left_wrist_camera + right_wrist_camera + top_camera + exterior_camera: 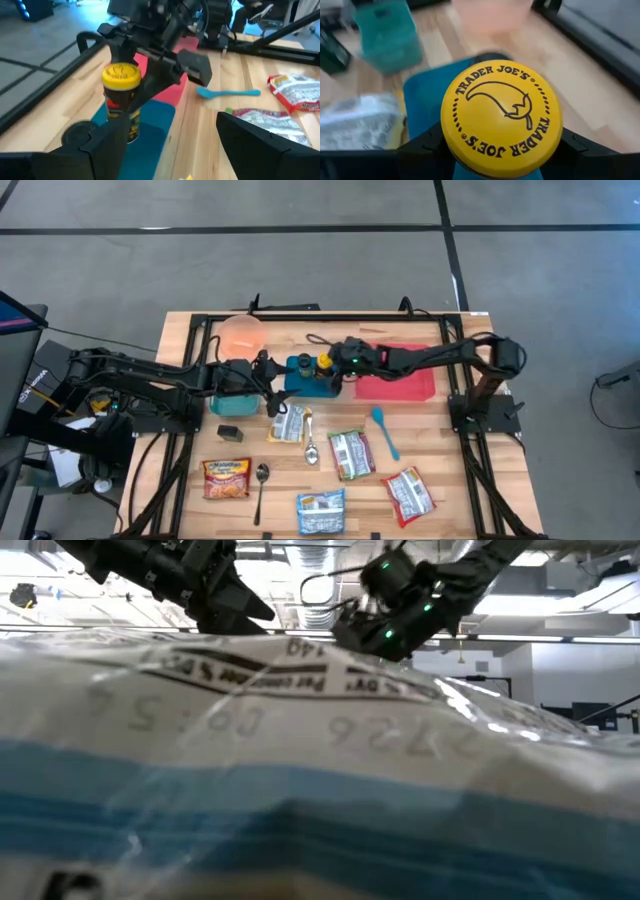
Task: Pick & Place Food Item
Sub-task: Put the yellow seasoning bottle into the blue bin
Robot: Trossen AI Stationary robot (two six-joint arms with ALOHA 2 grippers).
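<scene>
The right gripper (322,367) is closed on the jar (323,363) with the yellow lid, holding it over the blue plate (308,384) at mid-table in the high view; the left gripper (272,373) sits just beside that plate with its jaws spread and nothing between them; a teal container (234,402) lies under the left arm, a pink bowl (242,332) stands behind it, and a red mat (398,384) lies under the right arm; a blue spoon (384,431) and several food packets (350,453) are spread over the near half of the wooden table (455,470).

Low view: a white and blue packet (300,760) printed with numbers fills nearly all of the picture; both arms show above it, the right one with green lights.

Left wrist view: the jar (121,102) stands upright on the blue plate (155,130), clasped by the right gripper (137,92); the blue spoon (227,92) lies beyond on the wood.

Right wrist view: the jar's yellow lid (501,116) reads "Trader Joe's"; a dark finger (422,145) presses on either side of it.
</scene>
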